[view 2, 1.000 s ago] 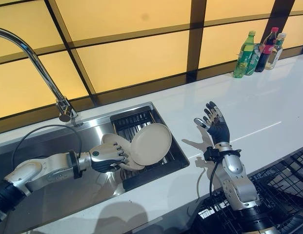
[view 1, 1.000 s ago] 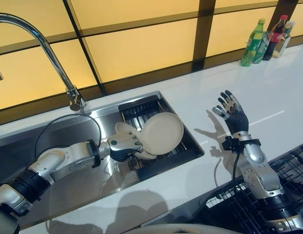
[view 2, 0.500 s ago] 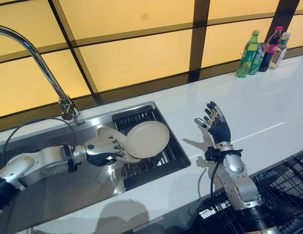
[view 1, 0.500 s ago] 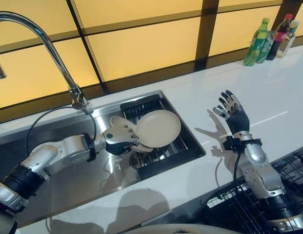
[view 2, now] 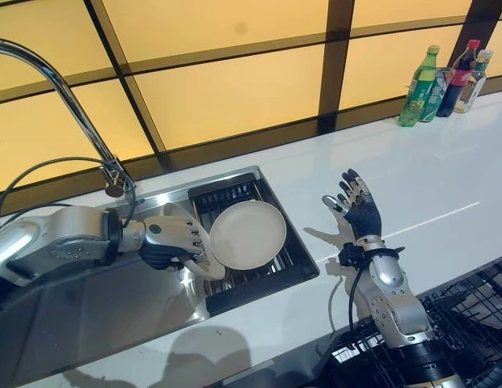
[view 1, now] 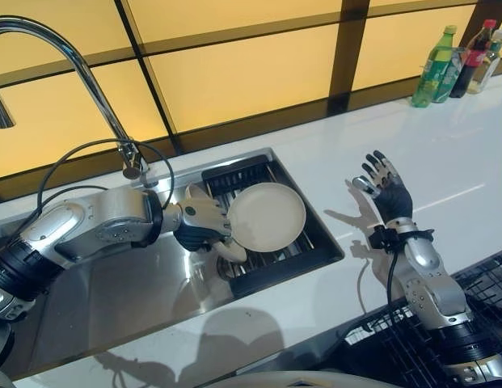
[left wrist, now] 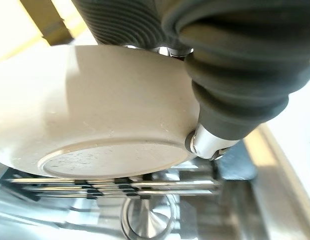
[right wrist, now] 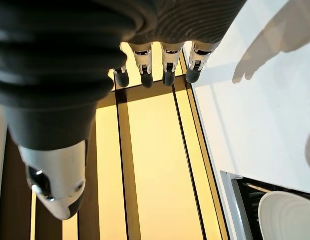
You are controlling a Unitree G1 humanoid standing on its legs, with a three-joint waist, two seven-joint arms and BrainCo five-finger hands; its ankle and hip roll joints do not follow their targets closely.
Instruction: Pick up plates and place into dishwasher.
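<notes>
The left hand (view 1: 204,224) was curled round the rim of a round cream-coloured plate (view 1: 266,217), holding it tilted above the dark slatted rack (view 1: 271,257) that filled the right end of the stainless steel sink (view 1: 121,283). The left wrist view showed the plate's underside (left wrist: 95,120) with its raised foot ring, pinched between thumb and fingers, with the rack's bars and a round metal drain (left wrist: 145,225) below it. A second pale plate (view 2: 204,263) lay in the rack, not held. A curved chrome tap (view 1: 69,61) rose from the sink's back edge.

The right hand (view 1: 385,187) was raised over the white countertop (view 1: 445,153), well apart from the sink, its fingers (right wrist: 164,70) straight and spread and holding nothing. A black wire dishwasher basket (view 1: 412,343) showed at the counter's front edge under the right arm. Three bottles, one green (view 1: 437,55), stood at the counter's far right corner against the amber panelled wall (view 1: 242,65).
</notes>
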